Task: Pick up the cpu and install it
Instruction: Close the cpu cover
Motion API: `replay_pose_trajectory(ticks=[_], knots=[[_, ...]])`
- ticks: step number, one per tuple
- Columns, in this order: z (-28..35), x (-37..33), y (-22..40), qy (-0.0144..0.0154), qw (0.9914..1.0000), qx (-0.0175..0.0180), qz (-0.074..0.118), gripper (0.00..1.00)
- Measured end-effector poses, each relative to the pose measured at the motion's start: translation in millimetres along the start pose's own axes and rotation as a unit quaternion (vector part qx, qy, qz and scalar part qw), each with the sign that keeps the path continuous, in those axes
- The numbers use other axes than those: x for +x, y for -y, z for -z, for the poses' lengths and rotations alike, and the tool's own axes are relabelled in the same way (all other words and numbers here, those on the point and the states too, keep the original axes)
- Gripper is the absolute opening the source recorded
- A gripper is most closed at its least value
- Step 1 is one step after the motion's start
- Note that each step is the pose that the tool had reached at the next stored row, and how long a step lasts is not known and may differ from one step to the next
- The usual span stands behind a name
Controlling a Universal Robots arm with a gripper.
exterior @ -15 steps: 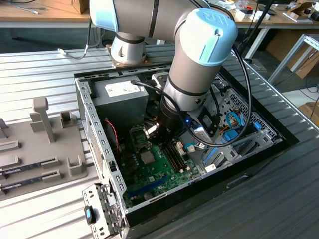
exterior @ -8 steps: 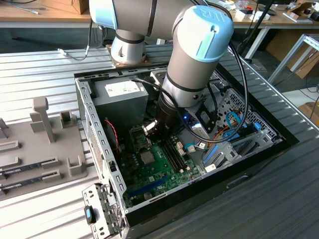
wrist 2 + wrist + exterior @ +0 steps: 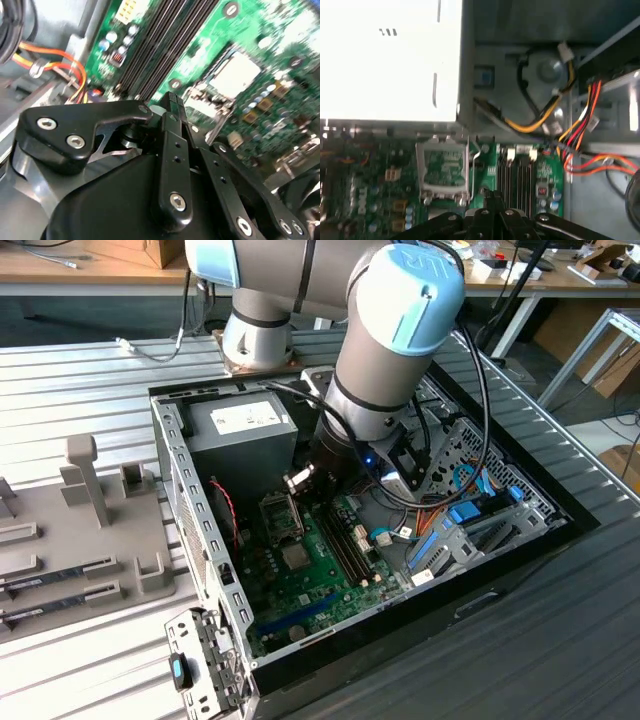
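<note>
cpu (image 3: 235, 72) looks seated in the motherboard socket (image 3: 423, 175), flat, silver top up. To seat it well, I'd say: dead flat in the frame, no side load, stay clear of the socket lever (image 3: 476, 159). Square, so no real long axis; edges run with the memory slots (image 3: 157, 50). fingers (image 3: 172, 115) closed on nothing, gripper (image 3: 495, 196) hovering just off the socket.

Glows bright green across the flat printed motherboard (image 3: 300, 570), striped by black memory slots (image 3: 345, 545). Reads grey on the boxy metal power supply (image 3: 225, 452), white on its label (image 3: 245, 418). Runs orange, yellow, red through the thin bundled wires (image 3: 572, 135). Goes matt black over the jointed metal gripper (image 3: 172, 100).
</note>
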State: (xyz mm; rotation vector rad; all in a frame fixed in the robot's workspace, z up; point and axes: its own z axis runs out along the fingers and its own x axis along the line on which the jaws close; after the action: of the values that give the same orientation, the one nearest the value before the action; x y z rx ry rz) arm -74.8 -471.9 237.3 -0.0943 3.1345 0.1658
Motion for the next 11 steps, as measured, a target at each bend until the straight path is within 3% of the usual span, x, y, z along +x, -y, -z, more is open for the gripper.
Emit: replay_pose_trajectory(ticks=[4, 6, 9, 11], knots=[[0.0, -4.5, 0.3, -0.0005, 0.99967, -0.0206, 0.015, 0.11], [0.0, -7.9, 0.5, -0.0026, 0.99885, -0.0305, 0.037, 0.11], [0.1, -9.0, 0.6, -0.0064, 0.99735, -0.0324, 0.065, 0.11], [-0.2, -11.1, 0.7, -0.0093, 0.99578, -0.0333, 0.085, 0.11]])
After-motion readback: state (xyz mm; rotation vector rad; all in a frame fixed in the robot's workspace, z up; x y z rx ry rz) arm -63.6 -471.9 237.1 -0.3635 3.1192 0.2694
